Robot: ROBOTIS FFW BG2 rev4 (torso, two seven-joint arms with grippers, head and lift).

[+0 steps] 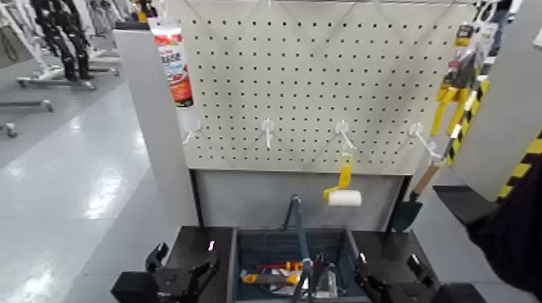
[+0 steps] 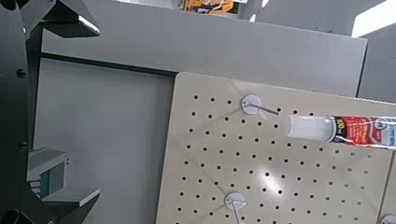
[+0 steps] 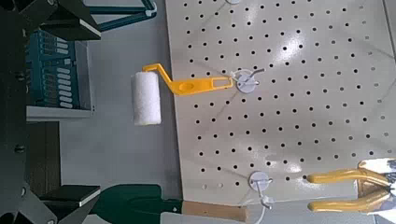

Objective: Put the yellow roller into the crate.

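Standing behind everything, the pegboard (image 1: 306, 89) dwarfed the crate (image 1: 234, 266), already holding tools. Both grippers, left (image 1: 184, 270) and right (image 1: 393, 278), flanked it, spread wide and empty. Smallest, the yellow roller (image 1: 344, 184) hung from a peg hook (image 1: 342, 127); a crooked pull might have snagged its handle there, or dropped it outside the crate.

Trowel (image 1: 407, 211), seemingly yellow-handled pliers (image 3: 360, 189).
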